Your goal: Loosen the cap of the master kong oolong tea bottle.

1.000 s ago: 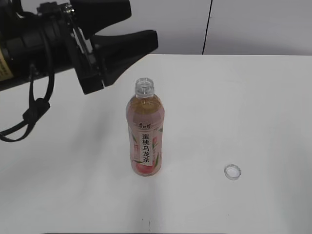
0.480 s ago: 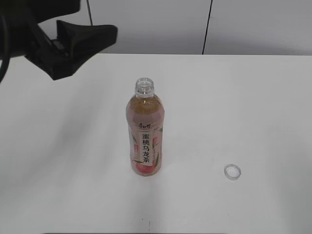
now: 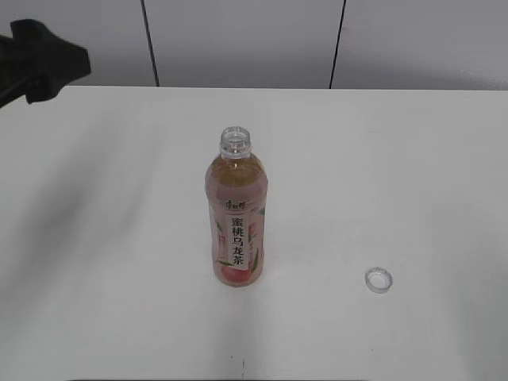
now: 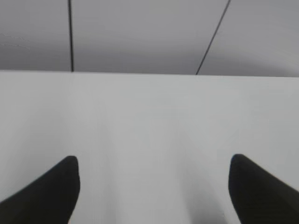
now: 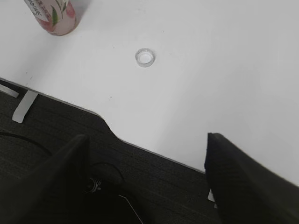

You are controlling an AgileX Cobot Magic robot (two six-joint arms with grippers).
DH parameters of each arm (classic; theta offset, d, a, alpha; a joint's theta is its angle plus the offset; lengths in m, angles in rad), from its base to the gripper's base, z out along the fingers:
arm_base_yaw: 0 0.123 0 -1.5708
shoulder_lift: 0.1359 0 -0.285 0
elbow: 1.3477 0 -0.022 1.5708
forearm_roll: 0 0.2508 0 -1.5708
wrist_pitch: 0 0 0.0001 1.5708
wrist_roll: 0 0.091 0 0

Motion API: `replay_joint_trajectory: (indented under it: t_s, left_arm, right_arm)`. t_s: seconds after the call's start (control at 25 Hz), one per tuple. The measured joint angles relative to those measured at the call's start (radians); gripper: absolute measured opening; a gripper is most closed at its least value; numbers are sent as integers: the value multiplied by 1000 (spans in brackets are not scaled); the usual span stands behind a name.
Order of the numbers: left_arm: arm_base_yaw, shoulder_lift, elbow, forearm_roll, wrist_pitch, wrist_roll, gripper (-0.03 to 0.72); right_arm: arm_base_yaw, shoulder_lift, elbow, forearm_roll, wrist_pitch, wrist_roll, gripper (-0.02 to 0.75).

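Note:
The master kong oolong tea bottle [image 3: 236, 214] stands upright mid-table with its clear threaded neck open and no cap on it. Its base shows in the right wrist view [image 5: 52, 16]. The cap [image 3: 379, 280] lies on the table to the bottle's right, apart from it, and it also shows in the right wrist view [image 5: 145, 57]. My left gripper [image 4: 154, 177] is open and empty over bare table; its tip shows at the far left edge of the exterior view [image 3: 44, 63]. My right gripper [image 5: 147, 154] is open and empty, out past the table's near edge.
The white table [image 3: 397, 159] meets a grey panelled wall at the back. In the right wrist view the table's front edge [image 5: 107, 123] borders dark carpeted floor with cables.
My left arm has pulled back from near the bottle's neck to the far left edge of the exterior view. The bottle and the cap have not moved.

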Motion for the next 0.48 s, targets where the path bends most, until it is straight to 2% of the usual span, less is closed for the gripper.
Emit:
replay_joint_trajectory:
  t_s: [0.08, 0.16, 0.4, 0.48]
  left_arm:
    - [0, 0, 0, -87, 99, 31, 589]
    - [-2, 0, 0, -222, 186, 132, 589]
    - [-50, -15, -6, -754, 425, 662, 589]
    - [-64, -49, -25, -848, 520, 789, 588]
  right_arm:
    - [0, 0, 0, 0, 0, 0, 579]
    - [0, 0, 0, 0, 0, 0, 579]
    - [0, 0, 0, 0, 0, 0, 579]
    - [0, 0, 0, 0, 0, 0, 579]
